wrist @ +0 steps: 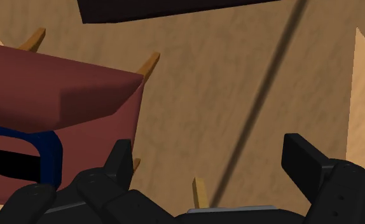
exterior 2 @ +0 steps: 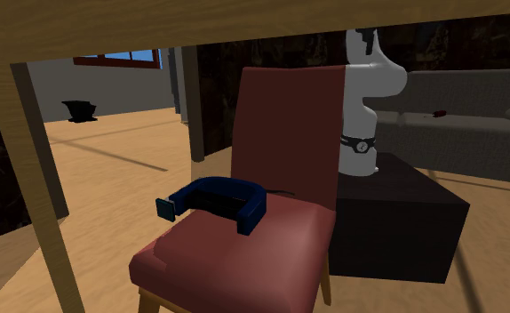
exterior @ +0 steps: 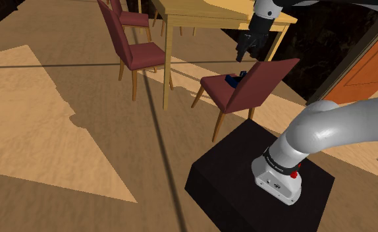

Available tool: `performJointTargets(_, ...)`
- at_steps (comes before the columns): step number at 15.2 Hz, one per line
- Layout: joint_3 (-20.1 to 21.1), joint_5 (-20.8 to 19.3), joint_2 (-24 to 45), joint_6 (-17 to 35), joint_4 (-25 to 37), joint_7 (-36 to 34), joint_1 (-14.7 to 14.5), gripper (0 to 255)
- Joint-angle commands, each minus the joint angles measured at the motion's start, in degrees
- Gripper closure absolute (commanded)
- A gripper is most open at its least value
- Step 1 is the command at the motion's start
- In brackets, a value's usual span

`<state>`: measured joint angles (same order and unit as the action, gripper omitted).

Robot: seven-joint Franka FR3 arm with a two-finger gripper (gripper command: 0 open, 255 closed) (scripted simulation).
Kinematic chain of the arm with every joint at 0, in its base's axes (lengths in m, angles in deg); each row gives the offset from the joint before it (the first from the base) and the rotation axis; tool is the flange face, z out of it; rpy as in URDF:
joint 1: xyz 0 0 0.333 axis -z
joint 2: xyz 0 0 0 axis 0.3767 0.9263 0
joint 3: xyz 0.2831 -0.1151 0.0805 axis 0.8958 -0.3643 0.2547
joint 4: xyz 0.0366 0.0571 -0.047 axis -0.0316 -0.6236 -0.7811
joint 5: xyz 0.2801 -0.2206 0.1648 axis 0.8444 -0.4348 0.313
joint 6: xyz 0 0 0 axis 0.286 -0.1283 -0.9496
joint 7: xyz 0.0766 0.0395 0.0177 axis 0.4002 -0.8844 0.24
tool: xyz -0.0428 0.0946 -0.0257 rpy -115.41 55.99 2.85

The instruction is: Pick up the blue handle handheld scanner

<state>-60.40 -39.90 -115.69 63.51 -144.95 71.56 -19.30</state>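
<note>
Blue-handled scanner (exterior 2: pixel 255 206) on red chair seat (exterior 2: pixel 235 262); pincer (wrist: pixel 208 151) spread apart, holding nothing

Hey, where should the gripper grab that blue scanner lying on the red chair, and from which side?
Probably take the scanner by its curved blue handle, pinched across the narrow band. It lies flat on the chair seat with the backrest rising close behind, so coming down from above looks best, where the open gripper hangs.
</note>
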Motion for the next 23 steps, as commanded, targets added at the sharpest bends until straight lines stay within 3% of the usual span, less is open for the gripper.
performJointTargets(1,-2.17,-1.09,2.44,3.29,-0.64,2.21,0.70,0)
performJointTargets(7,-5.92,-1.76,10.69,12.87,-1.68,9.25,4.81,0)
performJointTargets(14,-12.45,-1.04,23.16,23.25,0.71,16.94,5.69,0)
performJointTargets(18,-15.79,1.72,31.47,28.32,3.77,22.34,5.87,0)
performJointTargets(23,-18.54,8.02,42.77,33.09,9.34,30.35,6.84,0)
